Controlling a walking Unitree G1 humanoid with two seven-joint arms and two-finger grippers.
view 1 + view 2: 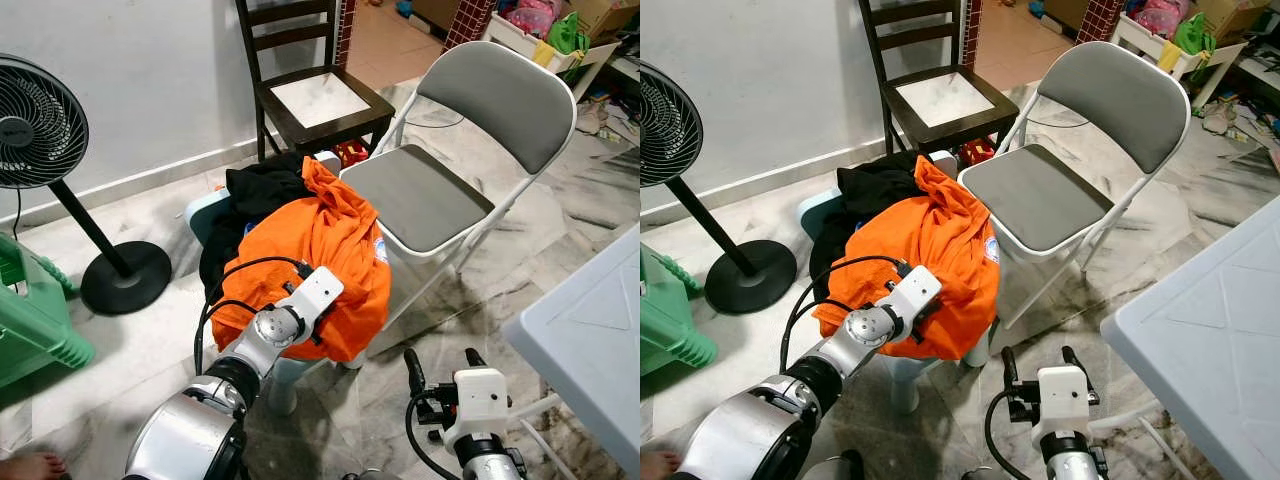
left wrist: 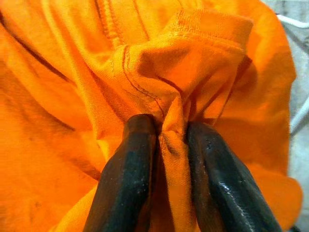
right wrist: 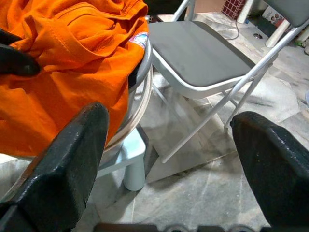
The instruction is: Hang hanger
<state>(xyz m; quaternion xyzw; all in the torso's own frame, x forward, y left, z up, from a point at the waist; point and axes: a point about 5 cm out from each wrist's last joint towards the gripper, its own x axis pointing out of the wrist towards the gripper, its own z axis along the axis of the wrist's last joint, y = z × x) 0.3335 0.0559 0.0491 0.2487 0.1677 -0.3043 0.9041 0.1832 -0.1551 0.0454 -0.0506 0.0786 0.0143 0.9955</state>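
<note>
**Left pincer pinches orange shirt in the basin**

The left pincer (image 2: 169, 159) is closed on a raised fold of the orange shirt (image 1: 320, 235), its two black fingers (image 2: 130, 179) squeezing the cloth between them. The shirt lies heaped in a round basin on a pale stool (image 1: 285, 385) and droops over the basin's front edge; one black garment (image 1: 250, 195) lies behind it on the same heap. No hanger can be made out among the clothes.

The right pincer (image 1: 440, 368) hangs low over the marble floor (image 1: 520, 250), fingers spread wide with nothing between them, near the stool's leg and apart from the shirt.

Two chairs stand close by: one grey folding chair (image 1: 440, 190) just beside the stool, its seat edge nearly meeting the shirt, and one dark wooden chair (image 1: 310, 90) behind, against the wall. One standing fan (image 1: 40, 130) stands on the robot's left, near one green plastic stool (image 1: 35, 320). A white tabletop (image 1: 590, 340) corner juts in on the right. Open floor lies between the folding chair's legs and that corner.
</note>
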